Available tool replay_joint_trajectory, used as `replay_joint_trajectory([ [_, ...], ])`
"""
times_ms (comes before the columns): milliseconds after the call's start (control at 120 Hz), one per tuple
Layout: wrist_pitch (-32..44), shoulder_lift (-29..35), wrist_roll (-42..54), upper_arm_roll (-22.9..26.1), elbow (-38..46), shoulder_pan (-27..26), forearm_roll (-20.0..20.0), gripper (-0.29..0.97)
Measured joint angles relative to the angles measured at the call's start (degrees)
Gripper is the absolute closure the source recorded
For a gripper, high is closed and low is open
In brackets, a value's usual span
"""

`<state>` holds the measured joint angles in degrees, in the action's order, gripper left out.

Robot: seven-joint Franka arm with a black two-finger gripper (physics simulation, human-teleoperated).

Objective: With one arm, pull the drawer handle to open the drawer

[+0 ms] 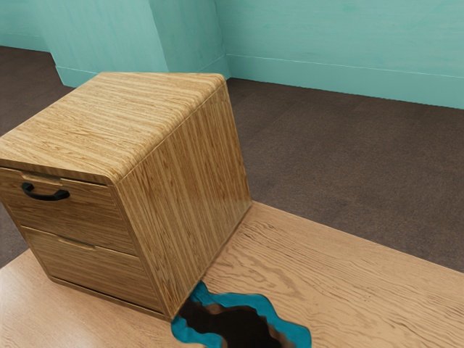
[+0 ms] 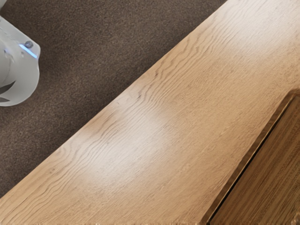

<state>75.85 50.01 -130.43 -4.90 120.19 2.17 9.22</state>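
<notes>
A two-drawer wooden cabinet point(image 1: 138, 181) stands on the wooden table point(image 1: 348, 283) toward the exterior view's left; its upper drawer point(image 1: 72, 210) carries a black handle point(image 1: 45, 193) near the top of its front, which lies flush with the lower drawer point(image 1: 90, 264) beneath it. A dark, blue-edged inlay point(image 1: 239, 322) lies in the tabletop just beside the cabinet's near corner. Whether the claw is wide or narrow cannot be told - the wrist view looks down on tabletop, brown carpet point(image 2: 93, 42), a white part of the arm point(image 2: 16, 70) and a cabinet edge.
</notes>
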Motion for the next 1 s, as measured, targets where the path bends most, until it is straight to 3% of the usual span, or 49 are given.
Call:
replay_joint_trajectory([
  [267,5.19,-0.48,2.56,-0.28,-0.21,-2.68,5.72,0.06],
  [533,9.80,-2.54,4.00,-3.16,-0.47,-10.07,10.78,0.07],
  [750,12.41,-3.06,4.47,-3.29,0.12,-13.45,11.95,0.08],
  [1000,14.64,-3.36,4.65,-4.80,2.51,-13.52,12.31,0.08],
])
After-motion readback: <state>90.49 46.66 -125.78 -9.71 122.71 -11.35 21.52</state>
